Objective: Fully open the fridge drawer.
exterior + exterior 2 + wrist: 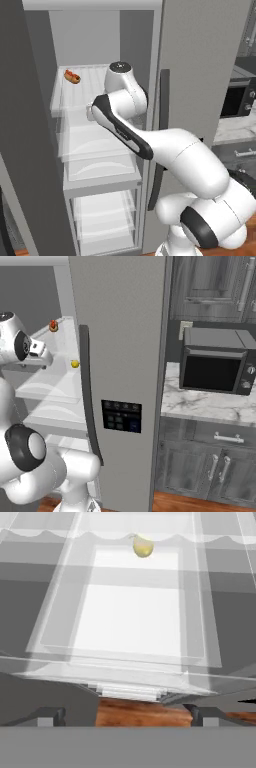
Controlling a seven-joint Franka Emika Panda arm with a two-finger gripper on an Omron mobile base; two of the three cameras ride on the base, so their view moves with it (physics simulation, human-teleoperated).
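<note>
The fridge drawer (95, 144) is a wide frosted bin with a pale arc on its front, and it juts out of the open fridge below the ribbed shelf. In the right base view the fridge drawer (46, 389) lies just under my hand. The hand view looks down into the drawer (131, 619), whose front rim crosses just above my fingertips. My gripper (127, 717) is open, its two tips wide apart with nothing between them. A small yellow fruit (143, 547) lies at the back.
A hot dog (72, 76) rests on the ribbed clear shelf (95, 80) above the drawer. More clear bins (105, 215) sit lower down. The shut fridge door with its dark handle (87, 401) stands to the right. A microwave (217, 361) sits on the counter.
</note>
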